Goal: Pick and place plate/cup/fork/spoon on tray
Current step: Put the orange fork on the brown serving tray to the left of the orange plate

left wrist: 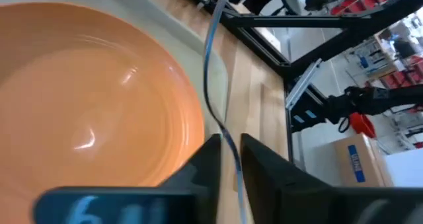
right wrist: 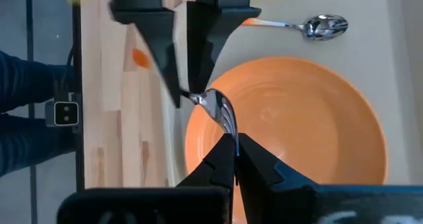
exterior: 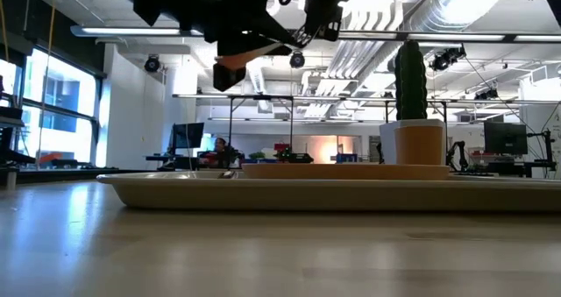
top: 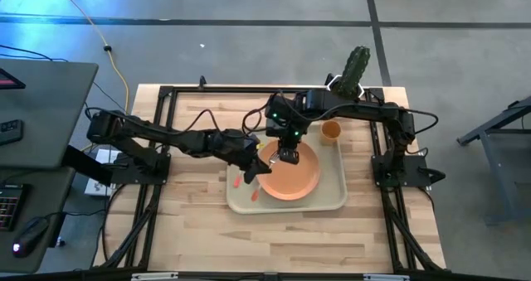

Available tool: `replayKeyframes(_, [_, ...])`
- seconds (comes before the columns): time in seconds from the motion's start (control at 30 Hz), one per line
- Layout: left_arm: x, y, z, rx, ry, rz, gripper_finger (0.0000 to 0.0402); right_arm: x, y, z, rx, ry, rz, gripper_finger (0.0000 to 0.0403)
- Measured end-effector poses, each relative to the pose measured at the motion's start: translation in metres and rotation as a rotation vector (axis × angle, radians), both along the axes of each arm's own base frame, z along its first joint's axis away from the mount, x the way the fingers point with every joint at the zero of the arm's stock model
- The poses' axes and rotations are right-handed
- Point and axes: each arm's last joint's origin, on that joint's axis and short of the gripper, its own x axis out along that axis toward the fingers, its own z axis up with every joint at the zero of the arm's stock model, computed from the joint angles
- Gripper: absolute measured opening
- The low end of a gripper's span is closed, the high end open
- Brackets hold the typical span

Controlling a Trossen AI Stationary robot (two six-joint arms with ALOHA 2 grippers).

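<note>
The beige tray [top: 332,200] lies mid-table with the orange plate [top: 299,180] on it and the orange cup [top: 330,132] upright in its far right corner. The spoon [right wrist: 310,26] lies on the tray beside the plate. The fork [right wrist: 221,112] hangs in the air over the plate's rim, between both grippers. My left gripper [left wrist: 230,154] is closing on its handle end. My right gripper [right wrist: 236,148] is shut on its pronged end. Both show over the tray in the high view, the left gripper [top: 264,169] and the right gripper [top: 288,157]. My left gripper has the fork between its two fingers, whose tips are closing at the neck [right wrist: 193,98]. The metal shaft [left wrist: 210,65] sticks out forward past the fingers. The orange handle [exterior: 230,69] shows under the gripper. The fork is clear of the tray. My right gripper pinches the tips of the fork's prongs [right wrist: 230,130] between its two fingers, only at their free ends. The fingers come from above, along the fork. The fork is lifted clear above the plate's rim.
A white pot with a cactus [top: 353,70] stands at the table's far right, behind the cup [exterior: 421,144]. Black frame rails [top: 166,148] run along the table's edges. Bare wood lies in front of the tray [top: 282,239].
</note>
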Motion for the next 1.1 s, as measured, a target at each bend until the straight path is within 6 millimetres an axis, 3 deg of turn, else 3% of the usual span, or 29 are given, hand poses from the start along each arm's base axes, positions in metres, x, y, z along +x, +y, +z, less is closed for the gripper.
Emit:
replayKeyframes(0.1, [0.0,0.001,0.0,-0.024,0.013,0.019,0.0009,0.0,0.0,0.0,-0.002,-0.001,-0.006,0.0])
replayKeyframes(0.3, [-0.004,0.002,-0.004,-0.074,0.083,0.147,0.0004,0.005,-0.004,0.001,-0.093,-0.008,-0.174,0.0024])
replayKeyframes(0.53, [-0.041,0.013,-0.05,-0.164,0.29,0.402,0.0002,0.003,-0.01,0.0,-0.294,0.034,-0.526,0.0098])
replayKeyframes(0.67, [-0.056,0.031,-0.073,-0.209,0.327,0.48,0.0002,0.008,0.004,0.002,-0.28,-0.011,-0.521,0.0121])
replayKeyframes(0.77, [-0.054,0.039,-0.074,-0.23,0.268,0.476,0.0002,0.01,0.011,0.003,-0.268,-0.031,-0.522,0.0125])
replayKeyframes(0.87, [-0.055,0.046,-0.09,-0.237,0.316,0.512,0.0001,0.01,0.015,0.003,-0.258,-0.027,-0.538,0.0126])
replayKeyframes(1.1, [-0.044,0.046,-0.103,-0.29,0.299,0.48,0.0006,0.008,0.029,0.001,-0.233,0.006,-0.55,0.0126])
